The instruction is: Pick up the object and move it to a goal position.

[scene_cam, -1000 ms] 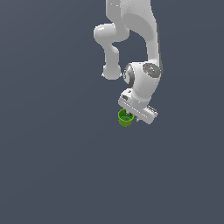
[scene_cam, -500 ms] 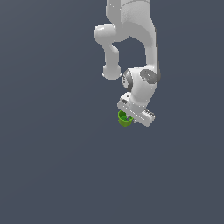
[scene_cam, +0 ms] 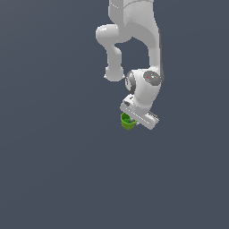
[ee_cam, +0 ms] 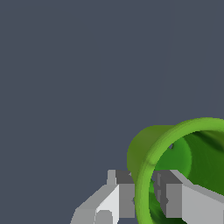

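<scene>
- Arm (scene_cam: 134, 27): white Panda, comes in from the top of the exterior view, folds down to the wrist (scene_cam: 144, 87), which is canted so the tool end points down and toward the exterior view's left.
- Tool (scene_cam: 131, 119): sits just under the wrist, partly hidden by the white hand body in the exterior view.
- Tool (ee_cam: 145, 199) state, wrist view: nearly closed, with one finger (ee_cam: 124, 197) outside the cup wall and the other finger inside the cup. The rim passes through the narrow gap between them. It is not yet pinching the cup by its wall.
- Cup (scene_cam: 127, 122): small, bright green, tapered, with a thicker rim. In the exterior view it pokes out from the tool's lower end, on the exterior view's left side of the hand.
- Cup (ee_cam: 175, 162) in the wrist view: tilted, mouth turned toward the camera, inside bottom visible, narrower base pointing away. Part of the rim is cut off by the frame edge.
- Surroundings: uniform dark grey-blue background in both views, no visible edge or texture. Cannot tell whether the cup is touching a worktop or is clear of one; no shadow or contact line is readable.
</scene>
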Controlling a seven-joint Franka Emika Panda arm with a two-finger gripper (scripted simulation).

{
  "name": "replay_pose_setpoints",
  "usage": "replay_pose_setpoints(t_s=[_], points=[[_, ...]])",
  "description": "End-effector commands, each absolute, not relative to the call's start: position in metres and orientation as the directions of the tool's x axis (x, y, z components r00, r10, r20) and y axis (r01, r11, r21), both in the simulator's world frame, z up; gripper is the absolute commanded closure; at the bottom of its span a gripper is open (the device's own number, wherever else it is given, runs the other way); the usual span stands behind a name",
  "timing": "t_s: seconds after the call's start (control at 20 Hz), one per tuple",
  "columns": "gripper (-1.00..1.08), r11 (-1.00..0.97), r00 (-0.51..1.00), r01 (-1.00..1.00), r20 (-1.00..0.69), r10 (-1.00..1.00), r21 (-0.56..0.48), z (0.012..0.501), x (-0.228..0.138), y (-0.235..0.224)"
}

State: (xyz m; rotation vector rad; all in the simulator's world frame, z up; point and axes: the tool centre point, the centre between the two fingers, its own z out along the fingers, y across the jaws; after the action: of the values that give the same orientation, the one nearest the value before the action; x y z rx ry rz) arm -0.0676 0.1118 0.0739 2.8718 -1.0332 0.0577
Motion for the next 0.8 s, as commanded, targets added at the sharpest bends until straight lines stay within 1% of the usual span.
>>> replay_pose_setpoints(t_s=[0.0,0.35,0.75], points=[[1.08,-0.767,0.771,-0.637,0.065,-0.634,0.071,0.074,-0.068,0.112],[1.08,-0.767,0.771,-0.637,0.065,-0.634,0.071,0.093,-0.062,0.101],[1.08,-0.767,0.77,-0.637,0.064,-0.634,0.07,0.148,-0.045,0.071]])
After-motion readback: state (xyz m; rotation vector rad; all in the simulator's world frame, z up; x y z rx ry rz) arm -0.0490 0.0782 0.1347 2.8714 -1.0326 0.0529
